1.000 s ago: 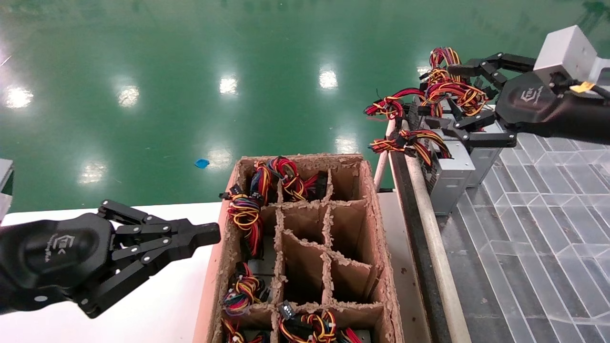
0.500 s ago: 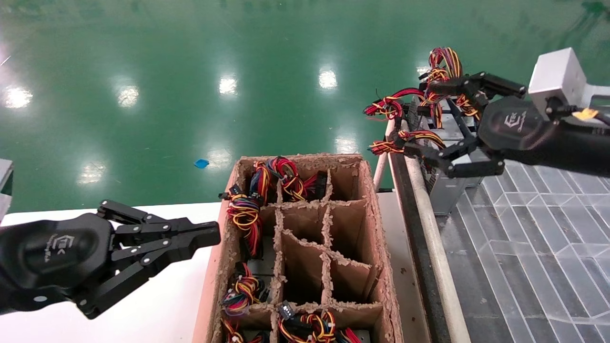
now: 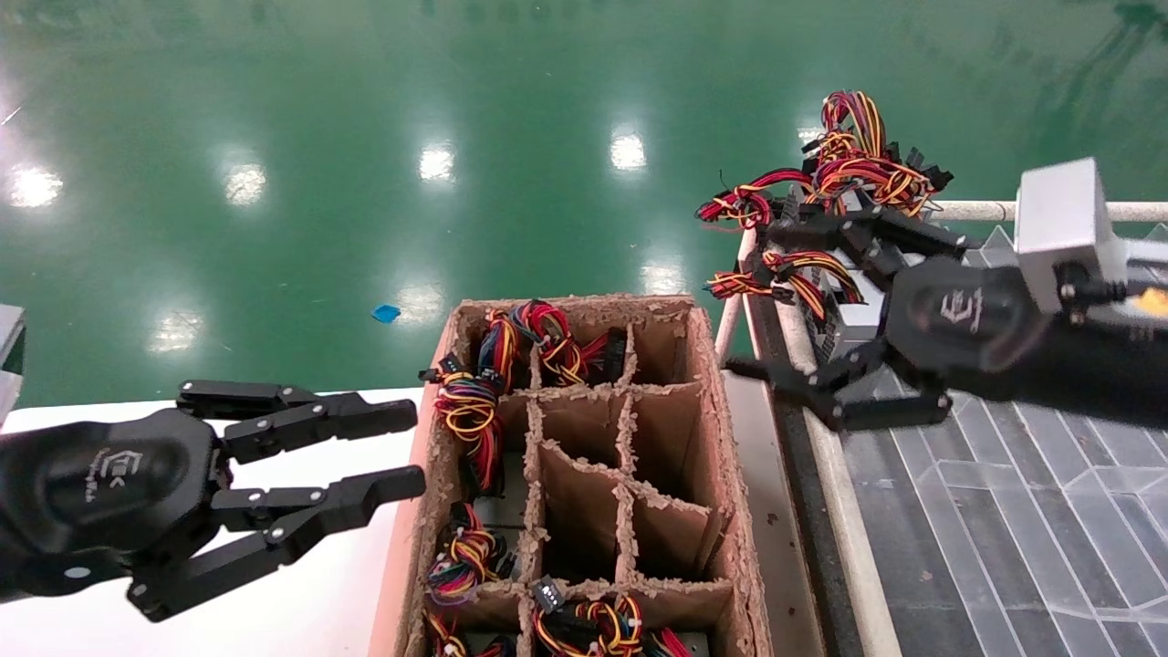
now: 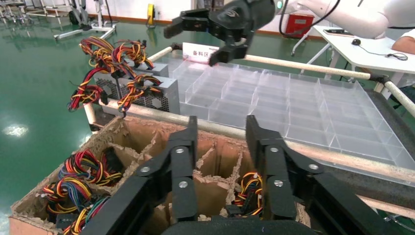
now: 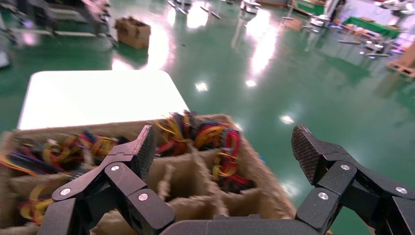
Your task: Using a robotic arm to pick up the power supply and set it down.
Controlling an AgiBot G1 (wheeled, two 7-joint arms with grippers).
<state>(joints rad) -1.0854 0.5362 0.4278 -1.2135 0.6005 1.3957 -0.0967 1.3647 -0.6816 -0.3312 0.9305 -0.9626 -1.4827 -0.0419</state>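
Observation:
Two grey power supplies point(image 3: 855, 316) with red, yellow and black wire bundles point(image 3: 858, 173) stand by the far corner of the clear tray; the left wrist view shows them point(image 4: 155, 96) too. My right gripper point(image 3: 762, 301) hovers open and empty beside them, over the rail, between tray and cardboard box. The left wrist view also catches it point(image 4: 193, 41), up high. In its own view it point(image 5: 225, 147) looks down at the box point(image 5: 254, 169). My left gripper point(image 3: 406, 447) is open and empty at the box's left side, and its own view point(image 4: 222, 129) faces the compartments.
The brown cardboard divided box point(image 3: 725, 456) holds wire bundles point(image 3: 470, 411) in its left and near compartments; the middle and right ones look hollow. A clear divided tray point(image 3: 1004, 511) lies right of a padded rail point(image 3: 826, 456). A white table point(image 3: 319, 593) lies under the left arm.
My right gripper has come away from the power supplies' wires, moving down and left toward the box, empty. My left gripper's fingers have spread from shut to open.

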